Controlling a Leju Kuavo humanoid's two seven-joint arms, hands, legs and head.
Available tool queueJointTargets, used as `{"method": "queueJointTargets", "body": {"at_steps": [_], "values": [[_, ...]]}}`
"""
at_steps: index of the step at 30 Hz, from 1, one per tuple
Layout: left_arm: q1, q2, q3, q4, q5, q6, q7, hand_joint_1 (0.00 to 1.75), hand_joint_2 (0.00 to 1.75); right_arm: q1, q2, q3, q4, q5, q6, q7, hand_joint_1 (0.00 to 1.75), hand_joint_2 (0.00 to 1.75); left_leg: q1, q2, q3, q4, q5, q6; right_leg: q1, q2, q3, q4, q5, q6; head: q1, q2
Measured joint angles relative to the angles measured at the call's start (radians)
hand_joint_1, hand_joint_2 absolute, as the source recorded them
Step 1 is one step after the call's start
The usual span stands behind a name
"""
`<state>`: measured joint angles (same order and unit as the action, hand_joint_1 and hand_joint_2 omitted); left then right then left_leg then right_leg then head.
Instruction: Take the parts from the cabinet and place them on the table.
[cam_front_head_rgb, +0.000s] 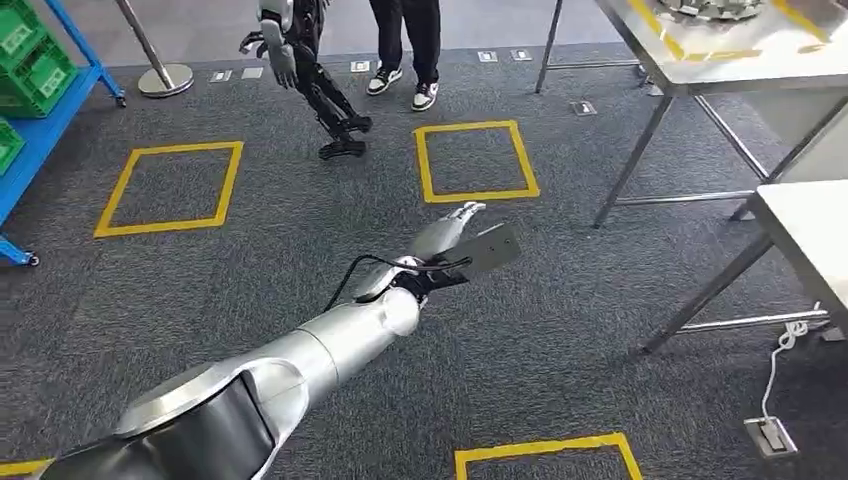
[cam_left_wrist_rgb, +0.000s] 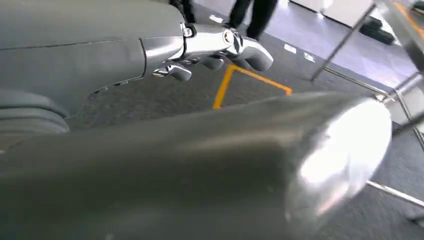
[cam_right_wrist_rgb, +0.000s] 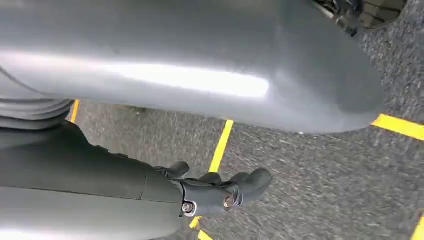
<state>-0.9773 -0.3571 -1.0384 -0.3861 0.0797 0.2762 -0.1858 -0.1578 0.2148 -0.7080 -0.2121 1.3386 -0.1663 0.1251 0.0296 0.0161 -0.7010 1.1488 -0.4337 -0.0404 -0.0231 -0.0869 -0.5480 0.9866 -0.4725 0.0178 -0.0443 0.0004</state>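
Note:
My left arm reaches forward over the carpet in the head view. Its left hand (cam_front_head_rgb: 458, 236) is empty, with pale fingers (cam_front_head_rgb: 452, 218) and a thick grey thumb (cam_front_head_rgb: 492, 247) held apart. In the left wrist view, floor and yellow tape show between the fingers (cam_left_wrist_rgb: 220, 47) and the blurred thumb (cam_left_wrist_rgb: 280, 150). My right hand (cam_right_wrist_rgb: 150, 195) holds nothing; its dark fingers (cam_right_wrist_rgb: 235, 190) are stretched out above the carpet. A blue rack (cam_front_head_rgb: 50, 120) with green crates (cam_front_head_rgb: 30, 55) stands at the far left. Steel tables (cam_front_head_rgb: 740, 65) stand at the right.
Another robot (cam_front_head_rgb: 300, 60) and a person's legs (cam_front_head_rgb: 405, 45) stand ahead, beside a stanchion base (cam_front_head_rgb: 165, 78). Yellow tape squares (cam_front_head_rgb: 475, 160) mark the carpet. A nearer white table (cam_front_head_rgb: 810, 225) is at the right edge. A floor socket (cam_front_head_rgb: 770, 435) with a white cable lies below it.

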Motion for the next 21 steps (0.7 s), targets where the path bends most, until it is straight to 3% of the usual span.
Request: {"method": "queueJointTargets", "body": {"at_steps": [1,2,3,4,6,7,8,9,11,12,13,15,16,17,18,19,21], "values": [[0.000,0.000,-0.002,0.001,0.000,0.000,0.000,0.00,0.00,0.000,-0.001,0.000,0.000,0.001,0.000,0.000,0.00,0.00,0.003,0.045,0.032,-0.080,0.018,-0.011,0.001,-0.011,0.002,0.009,-0.011,0.012,0.000,0.000],[-0.004,-0.002,-0.005,0.003,-0.001,0.000,0.000,0.00,0.00,-0.002,-0.008,-0.001,0.000,0.002,0.001,0.000,0.00,0.00,-0.016,0.073,0.041,-0.085,0.002,-0.013,0.009,-0.019,-0.005,0.021,-0.018,0.022,-0.009,0.000],[-0.002,-0.004,-0.008,0.005,-0.002,0.000,0.000,0.00,0.00,-0.002,-0.008,-0.001,0.000,0.002,0.003,0.001,0.00,0.00,-0.013,0.059,0.038,-0.086,-0.002,0.023,0.013,-0.023,-0.010,0.032,-0.021,0.024,-0.004,0.000],[0.000,-0.002,-0.008,0.012,-0.007,0.000,0.003,0.00,0.00,-0.001,-0.006,-0.002,0.000,0.002,0.003,0.001,0.00,0.00,-0.014,0.047,0.035,-0.085,-0.005,0.031,0.010,-0.028,-0.003,0.032,-0.023,0.024,0.005,0.000],[0.002,0.002,-0.011,0.034,-0.020,-0.004,0.006,0.00,0.00,-0.003,-0.006,-0.002,0.000,0.008,0.006,0.001,0.00,0.00,-0.014,0.016,0.033,-0.078,-0.008,0.045,0.003,-0.047,0.003,0.033,-0.034,0.030,0.006,0.000],[0.004,0.001,-0.015,0.040,-0.027,-0.006,0.007,0.00,0.00,-0.005,-0.005,-0.002,0.000,0.009,0.007,0.000,0.00,0.00,-0.014,0.004,0.034,-0.080,-0.009,0.057,-0.001,-0.010,0.004,0.043,-0.047,0.033,0.009,0.000],[0.005,0.001,-0.018,0.050,-0.031,-0.007,0.007,0.00,0.00,-0.006,-0.005,-0.002,0.000,0.010,0.008,0.000,0.00,0.00,-0.014,-0.007,0.035,-0.083,-0.008,0.061,-0.004,0.040,-0.015,0.089,-0.080,0.029,0.010,0.000],[0.008,-0.003,-0.023,0.061,-0.038,-0.010,0.006,0.00,0.00,-0.004,-0.005,-0.002,0.000,0.010,0.008,0.000,0.00,0.00,-0.015,-0.021,0.036,-0.085,-0.005,0.066,-0.002,0.066,-0.055,0.171,-0.121,0.025,0.015,0.000],[0.025,-0.003,-0.031,0.082,-0.050,-0.013,0.005,0.00,0.00,-0.001,-0.005,-0.005,0.000,0.011,0.013,0.000,0.00,0.00,-0.020,-0.050,0.036,-0.087,-0.002,0.070,0.009,0.080,-0.145,0.333,-0.174,0.013,0.021,0.000],[0.037,-0.001,-0.034,0.093,-0.054,-0.013,0.006,0.00,0.00,0.000,-0.005,-0.005,0.000,0.011,0.015,0.000,0.00,0.00,-0.024,-0.064,0.036,-0.087,-0.001,0.072,0.016,0.082,-0.173,0.370,-0.174,0.004,0.022,0.000],[0.049,0.002,-0.034,0.103,-0.061,-0.014,0.011,0.00,0.00,0.000,-0.005,-0.005,0.000,0.012,0.017,0.000,0.00,0.00,-0.028,-0.079,0.036,-0.087,0.000,0.073,0.024,0.086,-0.178,0.358,-0.148,-0.007,0.021,0.000],[0.067,0.008,-0.034,0.117,-0.068,-0.015,0.026,0.00,0.00,0.000,-0.006,-0.005,0.000,0.015,0.020,0.000,0.00,0.00,-0.030,-0.111,0.038,-0.087,0.002,0.076,0.044,0.106,-0.124,0.209,-0.045,-0.034,0.021,0.000],[0.074,0.010,-0.034,0.122,-0.072,-0.016,0.034,0.00,0.00,0.000,-0.007,-0.005,0.000,0.016,0.020,0.000,0.00,0.00,-0.028,-0.125,0.038,-0.088,0.003,0.077,0.053,0.140,-0.082,0.112,0.006,-0.046,0.022,0.000],[0.083,0.014,-0.034,0.127,-0.076,-0.015,0.039,0.00,0.00,0.000,-0.014,-0.006,0.000,0.016,0.021,0.000,0.00,0.00,-0.025,-0.133,0.035,-0.089,0.005,0.075,0.054,0.206,-0.062,0.069,0.007,-0.060,0.020,0.000],[0.094,0.019,-0.034,0.133,-0.079,-0.015,0.043,0.00,0.00,0.001,-0.015,-0.006,0.000,0.017,0.021,0.000,0.00,0.00,-0.022,-0.147,0.034,-0.091,0.009,0.069,0.048,0.207,-0.059,0.055,0.012,-0.059,0.019,0.000],[0.108,0.028,-0.034,0.137,-0.079,-0.015,0.049,0.00,0.00,0.000,-0.014,-0.006,0.000,0.018,0.023,0.000,0.00,0.00,-0.018,-0.159,0.033,-0.095,0.013,0.063,0.055,0.193,-0.054,0.052,0.008,-0.062,0.026,0.000],[0.130,0.047,-0.034,0.144,-0.079,-0.013,0.052,0.00,0.00,-0.004,-0.014,-0.007,0.000,0.020,0.023,0.000,0.00,0.00,-0.021,-0.184,0.032,-0.107,0.023,0.048,0.053,0.164,-0.040,0.027,0.005,-0.066,0.027,0.000]]}}
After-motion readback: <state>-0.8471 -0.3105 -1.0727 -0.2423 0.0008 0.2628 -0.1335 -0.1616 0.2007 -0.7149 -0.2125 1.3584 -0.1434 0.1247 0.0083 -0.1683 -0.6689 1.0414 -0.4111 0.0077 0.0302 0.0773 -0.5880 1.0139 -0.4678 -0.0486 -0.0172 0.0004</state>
